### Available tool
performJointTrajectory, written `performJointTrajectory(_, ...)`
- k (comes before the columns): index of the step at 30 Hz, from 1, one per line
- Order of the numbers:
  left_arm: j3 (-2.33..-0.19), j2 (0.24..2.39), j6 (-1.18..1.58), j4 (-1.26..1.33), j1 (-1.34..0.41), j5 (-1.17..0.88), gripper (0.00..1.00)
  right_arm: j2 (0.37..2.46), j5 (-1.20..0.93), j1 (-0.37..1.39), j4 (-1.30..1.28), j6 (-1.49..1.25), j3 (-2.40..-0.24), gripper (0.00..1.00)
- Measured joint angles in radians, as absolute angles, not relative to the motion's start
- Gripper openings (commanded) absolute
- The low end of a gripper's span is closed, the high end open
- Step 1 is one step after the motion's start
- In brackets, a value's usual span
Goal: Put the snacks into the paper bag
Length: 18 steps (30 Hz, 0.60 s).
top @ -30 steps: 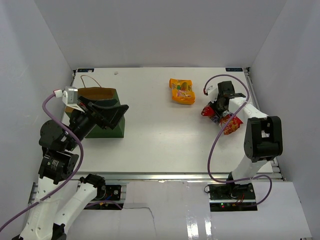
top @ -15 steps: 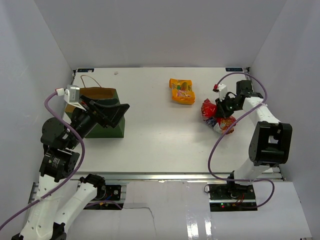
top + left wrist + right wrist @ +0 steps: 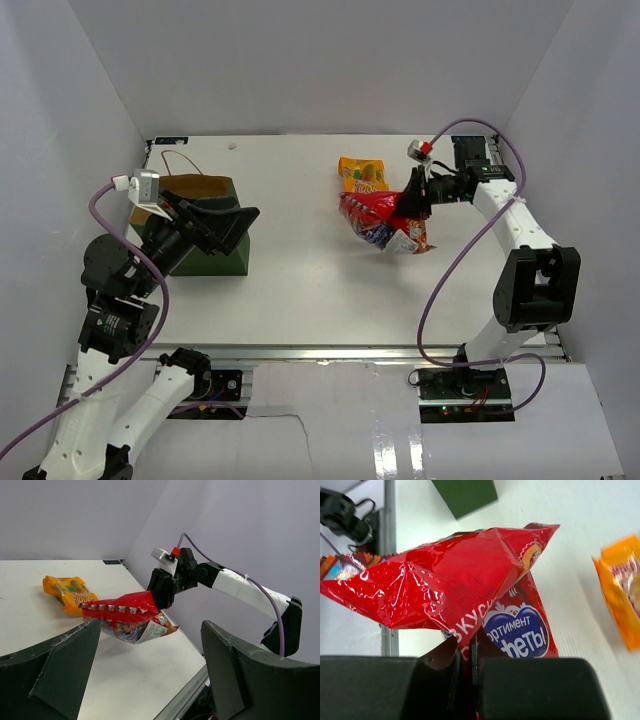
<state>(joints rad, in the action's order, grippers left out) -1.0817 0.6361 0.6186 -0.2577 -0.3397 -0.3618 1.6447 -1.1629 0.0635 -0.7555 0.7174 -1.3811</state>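
My right gripper is shut on a corner of the large red crinkly chip bag and holds it above the table, right of centre. In the right wrist view the red bag hangs from the closed gripper. The left wrist view shows the red bag in the air too. The orange-yellow pouch lies flat just behind it. The dark green paper bag stands at the left, its brown inside showing. My left gripper is open wide at the bag's top right side.
The bag's thin loop handles lie toward the back left corner. White walls enclose the table on three sides. The table's metal front rail runs along the near edge. The right arm's purple cable loops over the table's right part.
My right gripper lifted the red chip bag off the right side of the table and carried it left, next to the orange pouch. The left arm and paper bag stayed put.
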Motion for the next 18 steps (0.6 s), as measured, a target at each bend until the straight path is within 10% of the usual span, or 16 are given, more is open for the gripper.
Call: performJointTrajectory(18,-1.156,1.152,0.892,-0.273,-0.5,-0.295,0.98,1.528,-1.286,0.224,-0.033,0.087,-1.309,0.08)
